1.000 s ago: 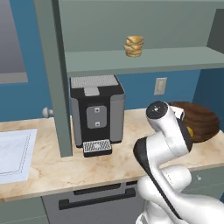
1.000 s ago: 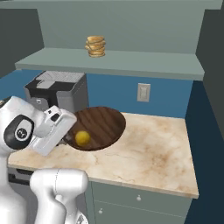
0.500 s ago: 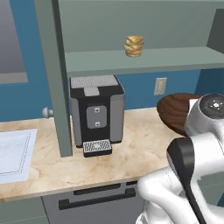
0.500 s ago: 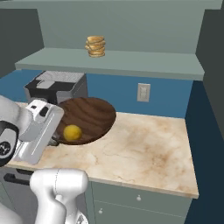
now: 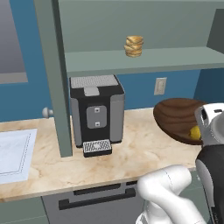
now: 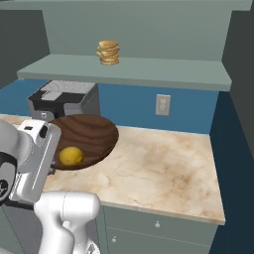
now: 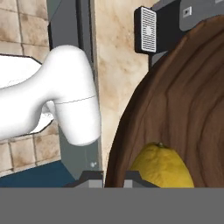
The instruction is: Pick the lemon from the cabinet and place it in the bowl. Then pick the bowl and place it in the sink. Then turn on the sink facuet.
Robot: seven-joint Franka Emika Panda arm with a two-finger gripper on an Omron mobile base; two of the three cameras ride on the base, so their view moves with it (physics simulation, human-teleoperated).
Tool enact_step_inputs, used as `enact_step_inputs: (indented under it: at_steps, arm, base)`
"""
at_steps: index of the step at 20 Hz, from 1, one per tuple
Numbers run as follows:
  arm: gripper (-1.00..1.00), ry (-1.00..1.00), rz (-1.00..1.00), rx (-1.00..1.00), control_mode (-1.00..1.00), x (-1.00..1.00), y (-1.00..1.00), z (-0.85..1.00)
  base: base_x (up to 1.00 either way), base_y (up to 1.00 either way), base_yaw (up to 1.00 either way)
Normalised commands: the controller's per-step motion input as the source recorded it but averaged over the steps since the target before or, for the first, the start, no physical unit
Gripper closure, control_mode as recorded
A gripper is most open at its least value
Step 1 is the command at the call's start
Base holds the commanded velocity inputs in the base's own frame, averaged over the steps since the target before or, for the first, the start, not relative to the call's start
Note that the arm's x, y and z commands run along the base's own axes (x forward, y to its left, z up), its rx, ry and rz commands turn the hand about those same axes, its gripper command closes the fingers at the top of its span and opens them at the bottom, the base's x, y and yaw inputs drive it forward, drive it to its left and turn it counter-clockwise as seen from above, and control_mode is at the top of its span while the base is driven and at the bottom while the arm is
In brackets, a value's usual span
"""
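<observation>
With the lemon (image 6: 71, 156) riding inside at six o'clock, the end effector (image 7: 114, 177) is clamped on the bowl (image 6: 87, 139) rim, carrying it tilted above the surface (image 6: 158, 166) so both travel to the sink together.

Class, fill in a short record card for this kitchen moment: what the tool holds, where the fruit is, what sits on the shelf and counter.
tool: shut on the rim of the bowl, which is lifted off the counter
lemon: lying inside the bowl, near the held edge
cabinet shelf: carries a tan stacked food item
coffee machine: standing on the counter under the shelf
wall outlet: on the blue wall
</observation>
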Motion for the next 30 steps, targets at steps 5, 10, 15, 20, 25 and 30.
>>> enact_step_inputs:
  at_steps: [5,10,15,20,25,30]
  arm:
    - [1.00,0.00,0.00,0.00,-1.00,0.00,0.00,0.00]
    - [1.00,0.00,0.00,0.00,1.00,0.00,0.00,0.00]
    - [1.00,0.00,0.00,0.00,1.00,0.00,0.00,0.00]
    - [1.00,0.00,0.00,0.00,1.00,0.00,0.00,0.00]
    - [1.00,0.00,0.00,0.00,1.00,0.00,0.00,0.00]
    - [1.00,0.00,0.00,0.00,1.00,0.00,0.00,0.00]
  base:
    - [0.00,0.00,0.00]
    - [-0.21,0.01,0.00]
    - [-0.72,0.12,0.00]
    - [-0.90,0.24,0.00]
    - [-0.69,0.63,0.00]
    - [-0.19,0.92,0.00]
